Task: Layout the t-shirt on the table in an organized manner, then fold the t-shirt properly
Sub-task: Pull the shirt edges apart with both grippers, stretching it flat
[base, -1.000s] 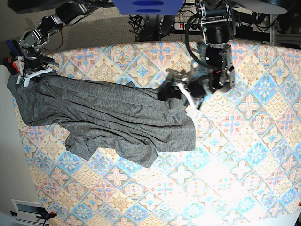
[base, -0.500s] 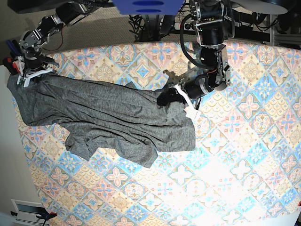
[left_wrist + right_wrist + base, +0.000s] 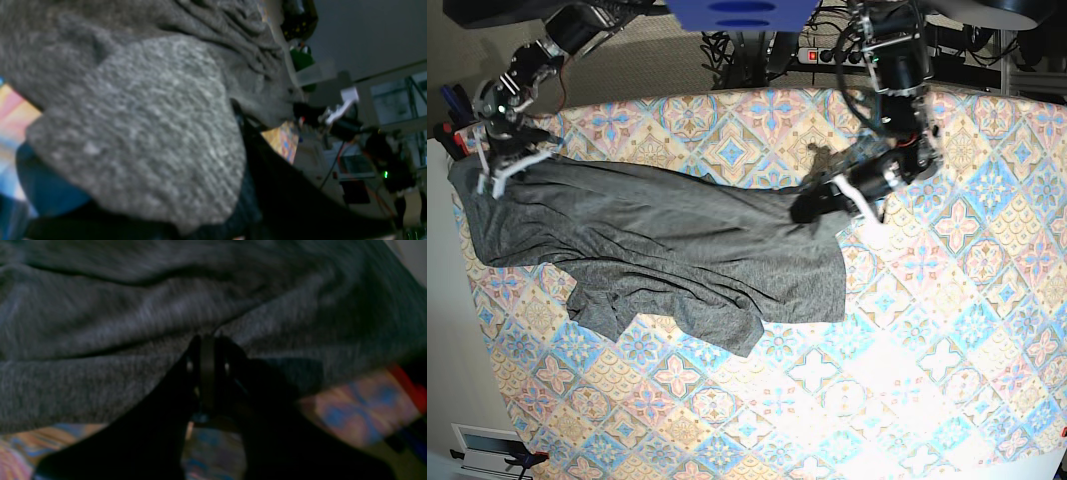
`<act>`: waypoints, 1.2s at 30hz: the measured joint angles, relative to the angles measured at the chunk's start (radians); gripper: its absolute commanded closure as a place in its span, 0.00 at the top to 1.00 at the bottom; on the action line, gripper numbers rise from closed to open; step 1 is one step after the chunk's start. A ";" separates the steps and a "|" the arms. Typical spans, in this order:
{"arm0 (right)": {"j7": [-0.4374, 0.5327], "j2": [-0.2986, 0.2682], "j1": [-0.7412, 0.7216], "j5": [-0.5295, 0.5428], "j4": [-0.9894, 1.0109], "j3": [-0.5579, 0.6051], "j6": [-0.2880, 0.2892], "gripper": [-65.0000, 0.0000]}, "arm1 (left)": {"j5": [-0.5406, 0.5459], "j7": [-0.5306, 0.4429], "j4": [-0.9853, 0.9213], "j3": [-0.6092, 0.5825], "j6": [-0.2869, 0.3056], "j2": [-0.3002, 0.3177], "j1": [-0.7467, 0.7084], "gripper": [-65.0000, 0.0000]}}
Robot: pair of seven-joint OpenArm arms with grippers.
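Patterned table (image 3: 927,330), plain t-shirt (image 3: 657,240) (no print), both hands clamped on it.

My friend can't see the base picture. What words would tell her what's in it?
A crumpled dark-grey t-shirt lies stretched across a table with a pastel tiled cloth. Two robot arms pinch it: the right gripper at one end, the left gripper at the other.

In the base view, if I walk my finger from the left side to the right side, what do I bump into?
Right gripper pinching the shirt's corner → the grey t-shirt → left gripper pinching its other end → bare patterned table.
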State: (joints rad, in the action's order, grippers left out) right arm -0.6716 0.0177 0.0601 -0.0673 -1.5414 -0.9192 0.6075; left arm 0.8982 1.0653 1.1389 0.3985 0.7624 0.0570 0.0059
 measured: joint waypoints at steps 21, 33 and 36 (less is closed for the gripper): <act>-0.037 0.087 0.188 -0.005 -0.218 0.277 0.009 0.00 | -0.029 0.106 0.160 0.025 -0.036 0.204 -0.159 0.06; -0.037 0.143 0.191 0.007 -0.237 0.193 0.010 0.00 | 0.006 0.140 0.161 0.018 -0.036 0.293 -0.183 0.06; -0.036 0.143 0.192 0.008 -0.237 0.191 0.011 0.00 | 0.007 0.138 0.161 0.013 -0.036 0.310 -0.190 0.06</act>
State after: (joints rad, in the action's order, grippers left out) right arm -0.7078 0.1612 0.2523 -0.0593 -1.7782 -0.7280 0.6182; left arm 0.9054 1.2034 1.2995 0.4110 0.7261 0.3668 -0.1837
